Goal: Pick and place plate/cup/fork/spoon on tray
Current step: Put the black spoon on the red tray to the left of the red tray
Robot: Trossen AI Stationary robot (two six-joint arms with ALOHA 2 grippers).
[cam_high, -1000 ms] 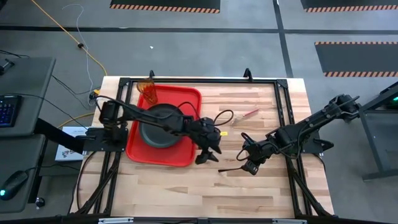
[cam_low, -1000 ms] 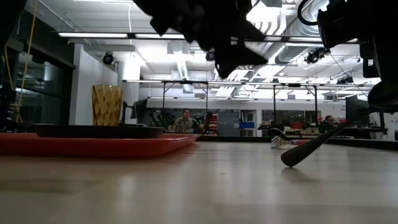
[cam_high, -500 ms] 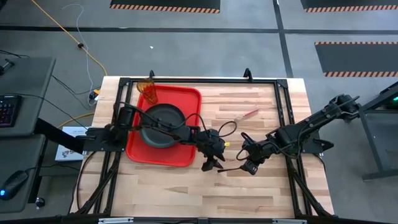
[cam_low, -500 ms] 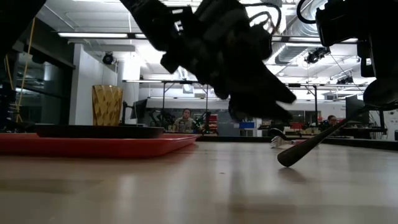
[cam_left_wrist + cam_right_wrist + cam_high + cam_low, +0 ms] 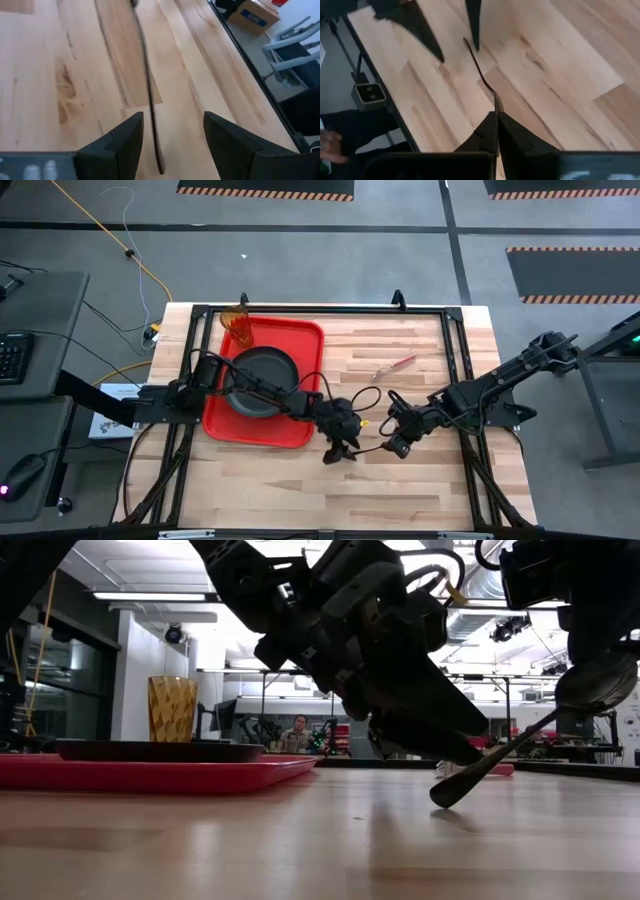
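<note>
Table (image 5: 420,480): tray (image 5: 310,340) sits on its left part, plate (image 5: 262,370) on the tray, cup (image 5: 238,323) upright at the tray's far-left corner. Fork (image 5: 394,365) lies loose mid-table, well apart from the tray. Left gripper (image 5: 338,453) open, fingers (image 5: 122,145) straddling the spoon (image 5: 149,100) handle, not gripping. Right gripper (image 5: 393,444) clamped on the spoon's other end, spoon tilted, low tip on the wood.

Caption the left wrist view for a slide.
Open left end effector straddles the spoon handle above the wooden table.
</note>
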